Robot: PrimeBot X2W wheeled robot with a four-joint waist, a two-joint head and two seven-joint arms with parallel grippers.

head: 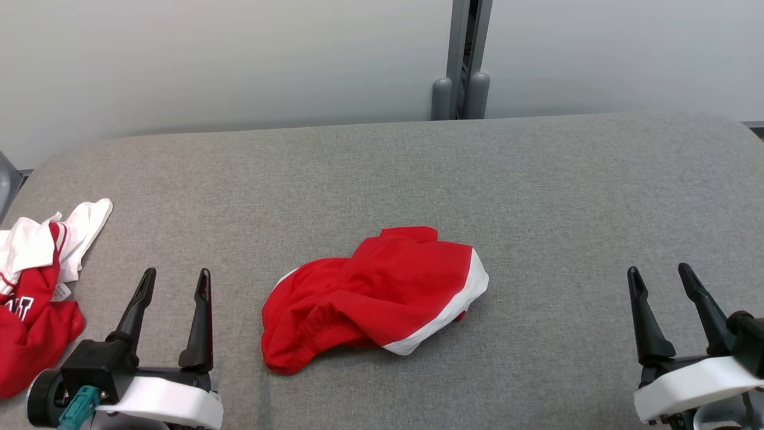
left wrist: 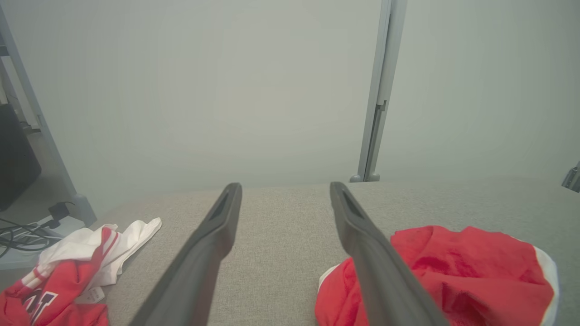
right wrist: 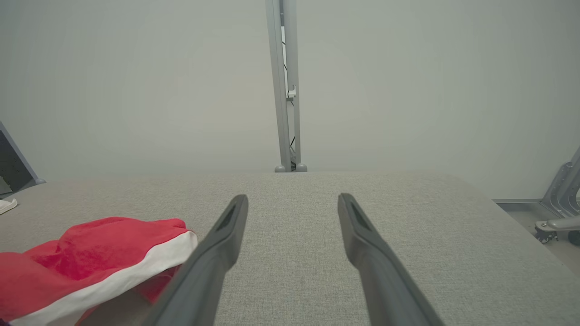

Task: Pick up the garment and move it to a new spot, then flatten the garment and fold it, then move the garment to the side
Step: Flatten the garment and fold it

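Left gripper [head: 177,273]: fingers apart, holding nothing, over the grey table [head: 537,179]. Right gripper [head: 658,269]: also spread, empty. Red-and-white garment [head: 382,292] lies crumpled between the two, nearer the left, touching neither. Second red-white heap [head: 36,286] just outboard of the left gripper.

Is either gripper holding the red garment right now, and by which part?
Nothing is held. The left gripper and right gripper are both open and empty; the red garment lies crumpled on the grey surface between them, untouched.
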